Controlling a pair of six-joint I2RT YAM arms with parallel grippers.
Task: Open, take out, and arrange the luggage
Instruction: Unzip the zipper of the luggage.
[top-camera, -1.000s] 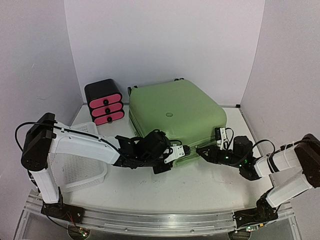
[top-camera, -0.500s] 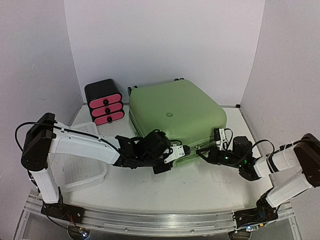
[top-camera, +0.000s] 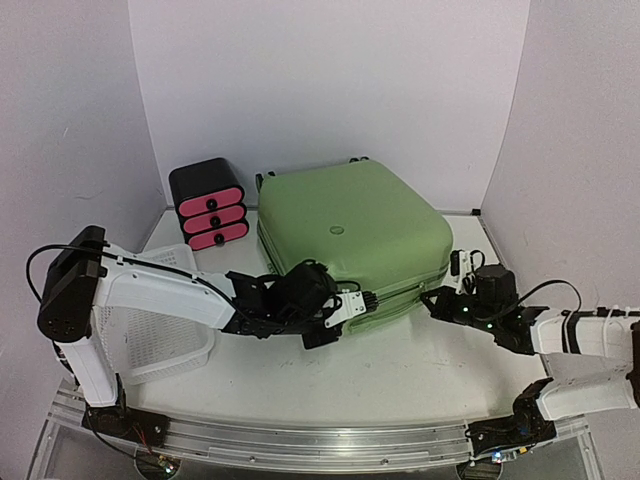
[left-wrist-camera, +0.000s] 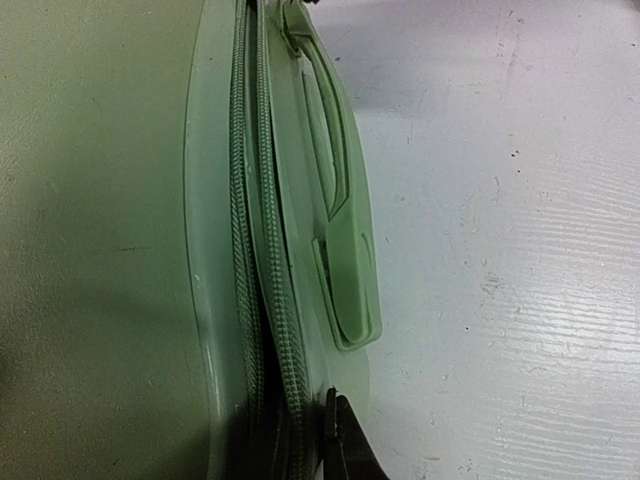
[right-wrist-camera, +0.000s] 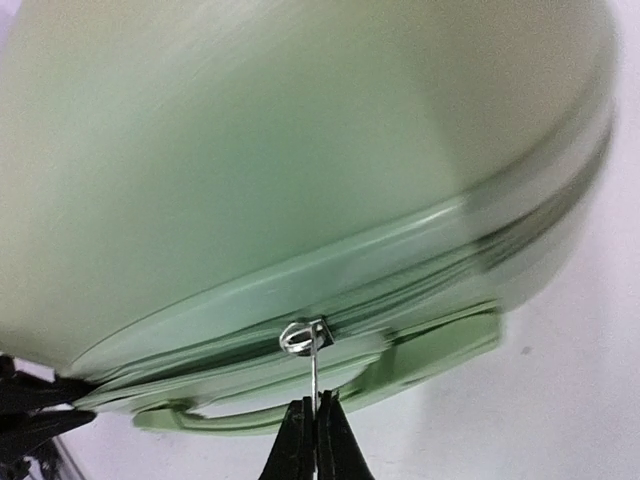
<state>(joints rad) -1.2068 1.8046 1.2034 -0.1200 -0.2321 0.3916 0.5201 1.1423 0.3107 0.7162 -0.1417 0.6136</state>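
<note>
Light-green luggage (top-camera: 350, 225) flat on desk (top-camera: 400, 370), centre. Right claw (right-wrist-camera: 315, 445) pinched tight on zipper pull (right-wrist-camera: 305, 337); drag along seam, steady, following corner curve. Left claw (top-camera: 368, 299) narrow at seam, grip unclear; brace shell.

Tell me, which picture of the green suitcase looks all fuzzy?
Right wrist view: the suitcase is smeared and fuzzy, only the zipper pull looks sharp. Left wrist view: zipper teeth crisp, shadow darkens the lower left. Top view: clear, evenly lit.
</note>
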